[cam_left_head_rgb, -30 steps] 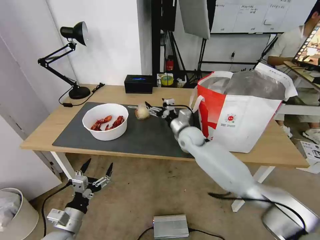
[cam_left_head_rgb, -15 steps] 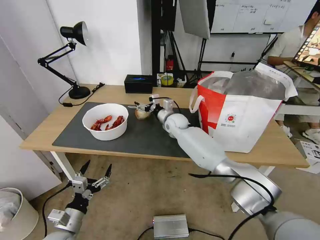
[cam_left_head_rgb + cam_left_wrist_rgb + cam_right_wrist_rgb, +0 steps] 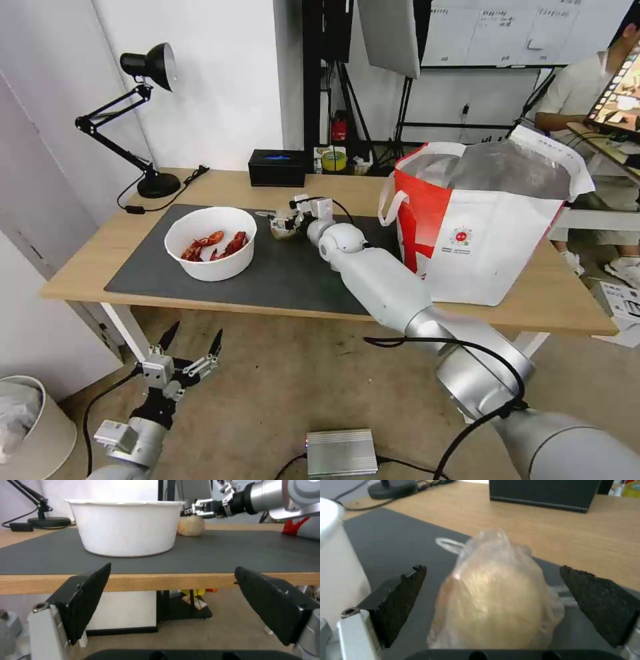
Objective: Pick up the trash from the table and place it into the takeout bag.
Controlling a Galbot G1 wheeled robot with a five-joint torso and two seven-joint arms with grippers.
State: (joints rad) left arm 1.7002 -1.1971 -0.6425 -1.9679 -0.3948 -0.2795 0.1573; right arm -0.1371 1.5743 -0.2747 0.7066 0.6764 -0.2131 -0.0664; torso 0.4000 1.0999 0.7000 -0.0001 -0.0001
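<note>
Right gripper (image 3: 283, 220) fingers (image 3: 403, 597) spread, left gripper (image 3: 190, 341) low, fingers apart

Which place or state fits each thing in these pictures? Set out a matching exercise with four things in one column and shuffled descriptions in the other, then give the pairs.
Things
1. white bowl of crayfish
2. small clear bag with beige lump
3. takeout bag
4. left hand

Descriptions
A. open, low beside the table's front edge, above the floor
B. standing open at the table's right end
C. lying on the dark mat between the open fingers of the right hand
D. on the mat's left part, untouched

Pairs: 1-D, 2-C, 3-B, 4-A
</note>
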